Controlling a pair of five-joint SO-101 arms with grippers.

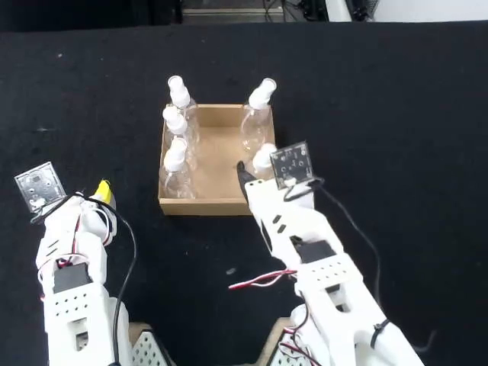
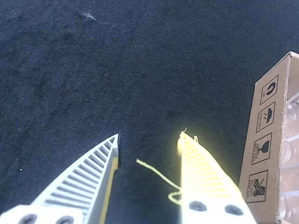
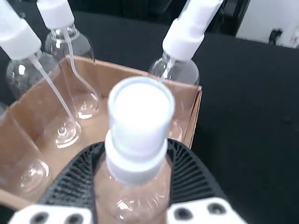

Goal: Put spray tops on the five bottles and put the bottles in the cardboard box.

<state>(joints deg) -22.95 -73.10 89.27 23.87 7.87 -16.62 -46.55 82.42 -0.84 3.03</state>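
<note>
The cardboard box [image 1: 217, 200] sat in the middle of the black table [image 1: 396, 114]. A row of three bottles [image 1: 177, 130] stood along one side wall inside it, each with a white spray top. A fourth bottle [image 1: 258, 114], also capped, stood in the far corner on the opposite side. The right gripper [image 3: 136, 161] was at the box's near corner on that same side, and its black fingers [image 3: 77, 175] were closed around the fifth bottle [image 3: 139, 116] just below its white spray top. That bottle was upright over the inside of the box, but I could not tell whether its base touched the box floor. The left gripper [image 2: 149, 136] hung low over the bare table, just beside the box's outer wall. Its fingers [image 2: 96, 175] were spread apart and held nothing. A loose yellow thread [image 2: 156, 172] trailed off one of them.
</note>
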